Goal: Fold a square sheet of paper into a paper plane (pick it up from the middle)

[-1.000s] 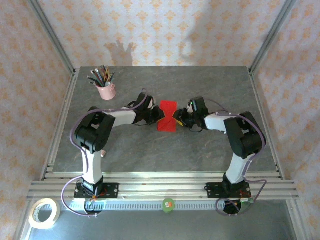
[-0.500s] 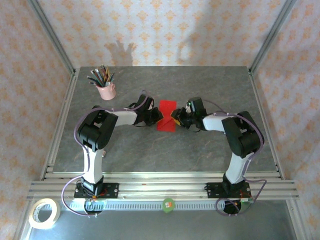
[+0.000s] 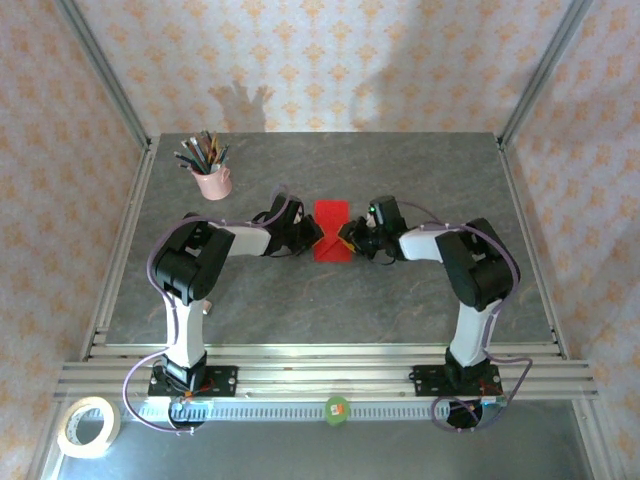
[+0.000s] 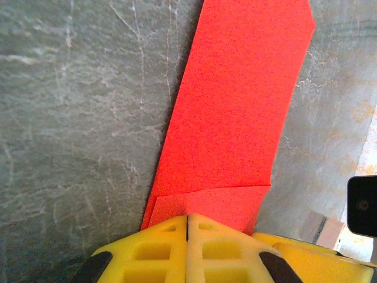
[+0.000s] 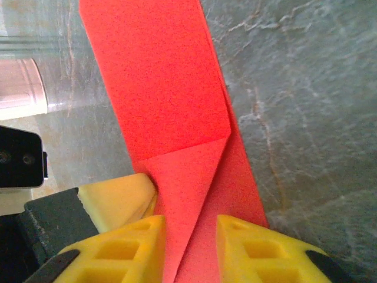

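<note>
Grey stone-patterned table [image 3: 420, 300], enclosed by walls [image 3: 330, 60] papered in an orange motif, forms the work surface. We find the paper plane [image 3: 332, 228] lying flat near the centre of the table, between the two arms. It is a bright red, narrow folded strip with its long axis running away from the arm bases.

We see the left gripper [image 4: 187, 227] at the near left edge of the paper plane. Its yellow fingers are pressed together with only a seam between them. A small folded flap of the paper runs up to the fingertips. We cannot tell whether any layer is caught between them.

We see the right gripper [image 5: 191, 230] at the near right edge of the paper plane. Its fingers [image 5: 253, 250] stand apart, with a triangular folded flap and part of the strip lying in the gap. The jaws do not close on the paper.

The two grippers sit just beside one another, facing across the strip.

A pink cup [image 3: 212, 183] holding pens stands near the far left corner, well apart from the paper. A roll of tape [image 3: 88, 426] lies off the table beside the left arm's base.
</note>
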